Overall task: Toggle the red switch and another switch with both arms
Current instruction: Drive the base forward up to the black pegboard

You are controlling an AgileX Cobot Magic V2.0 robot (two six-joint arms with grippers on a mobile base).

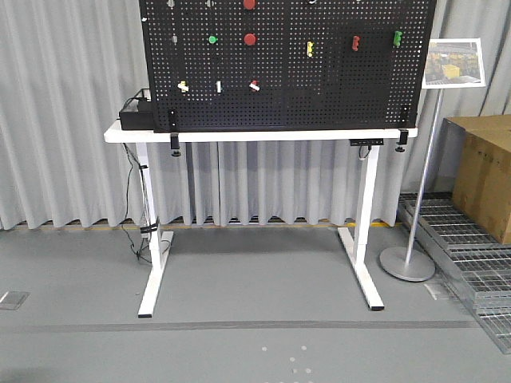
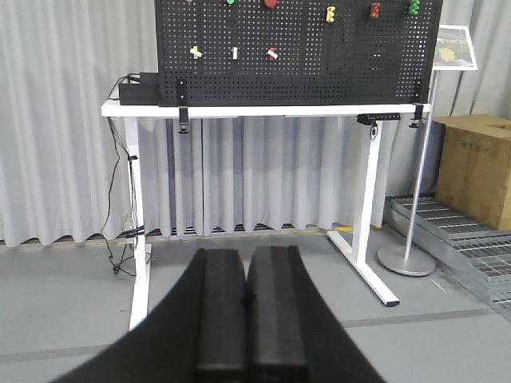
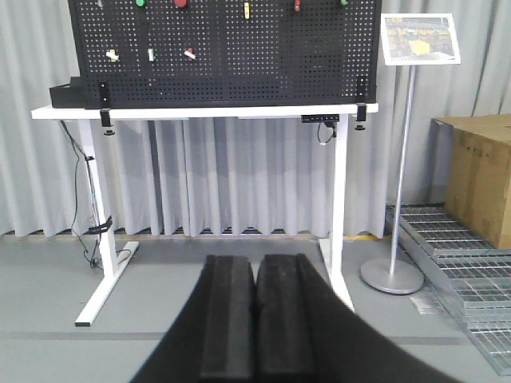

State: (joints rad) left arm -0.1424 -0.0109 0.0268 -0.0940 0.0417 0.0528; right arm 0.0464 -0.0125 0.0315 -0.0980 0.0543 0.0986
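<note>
The red switch [image 1: 254,85], a small red lever with a white tip, sits low on the black pegboard [image 1: 319,88], far ahead in every view [image 2: 272,54] [image 3: 190,53]. The pale yellow switch [image 1: 183,86] is in the same row, further left [image 2: 196,52] [image 3: 112,55]. My left gripper [image 2: 246,252] is shut with nothing in it, low in the left wrist view and well short of the board. The right gripper [image 3: 255,258] is likewise shut and empty, far from the board. Neither gripper shows in the front view.
The pegboard stands on a white table [image 1: 239,136] with white legs. Between the two levers is a white toggle [image 1: 218,86]; round red [image 1: 250,38] and green [image 1: 212,39] buttons sit above. To the right are a sign stand [image 1: 415,199], a cardboard box [image 1: 483,171] and metal grates [image 1: 471,255].
</note>
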